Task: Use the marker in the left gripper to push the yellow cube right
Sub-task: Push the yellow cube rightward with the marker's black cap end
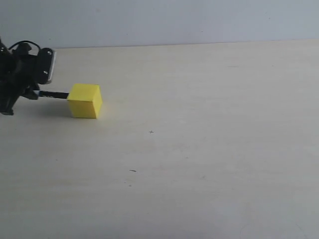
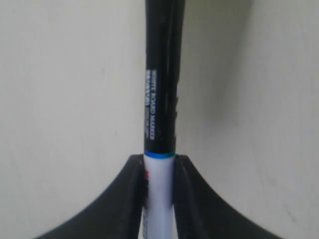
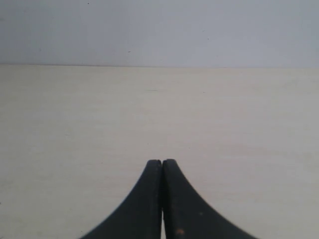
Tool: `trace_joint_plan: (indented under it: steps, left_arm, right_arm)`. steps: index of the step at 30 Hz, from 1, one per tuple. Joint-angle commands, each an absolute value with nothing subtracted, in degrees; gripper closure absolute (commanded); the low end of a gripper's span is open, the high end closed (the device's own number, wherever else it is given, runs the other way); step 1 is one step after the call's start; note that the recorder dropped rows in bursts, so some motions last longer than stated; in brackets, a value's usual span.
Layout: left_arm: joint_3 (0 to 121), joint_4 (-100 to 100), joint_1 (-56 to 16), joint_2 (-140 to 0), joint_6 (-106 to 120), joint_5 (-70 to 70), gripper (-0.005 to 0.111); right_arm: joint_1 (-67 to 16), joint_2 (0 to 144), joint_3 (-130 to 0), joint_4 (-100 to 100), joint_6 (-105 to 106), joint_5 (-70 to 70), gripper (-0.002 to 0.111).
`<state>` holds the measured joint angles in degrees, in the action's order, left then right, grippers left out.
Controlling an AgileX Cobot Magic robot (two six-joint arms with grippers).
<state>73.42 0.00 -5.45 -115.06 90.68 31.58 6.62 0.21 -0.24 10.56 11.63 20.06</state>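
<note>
Exterior view: left pincer (image 1: 36, 93) clamped on marker (image 1: 55, 94), tip at cube (image 1: 84, 101).
Cube sits just beyond the pincer on the tabletop (image 1: 199, 149); right pincer (image 3: 162, 167) pressed together.

By the counter's (image 1: 199, 149) far left corner, the picture's edge is cutting off most of the left arm (image 1: 36, 93). The gripper is hiding the marker's (image 1: 54, 94) rear, and where the marker is meeting the cube (image 1: 84, 101) is too small to judge. In the left wrist view the marker's print is blurring past reading, its dark end running off the picture. The right gripper (image 3: 162, 162) is being cropped below its fingertips.
</note>
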Motion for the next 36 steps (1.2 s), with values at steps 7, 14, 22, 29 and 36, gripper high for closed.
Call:
trace_joint_plan:
  steps: [7, 14, 22, 29, 36]
  left_arm:
    - [73.5, 0.0, -9.8, -113.4, 88.2, 29.8, 0.107]
    - [73.5, 0.0, -5.6, -113.1, 88.0, 32.8, 0.107]
    - [73.5, -1.0, -6.8, -114.1, 88.0, 33.4, 0.107]
    - [73.5, -1.1, -14.8, -116.9, 87.6, 31.3, 0.107]
    - [73.5, -0.6, -14.4, -115.9, 84.6, 29.7, 0.107]
  right_arm:
    - [5.9, 0.0, 0.0, 10.5, 11.7, 19.9, 0.108]
    - [5.3, 0.0, 0.0, 10.5, 11.7, 19.9, 0.108]
    - [5.3, 0.0, 0.0, 10.5, 11.7, 19.9, 0.108]
    - [5.3, 0.0, 0.0, 10.5, 11.7, 19.9, 0.108]
    - [5.3, 0.0, 0.0, 10.5, 11.7, 19.9, 0.108]
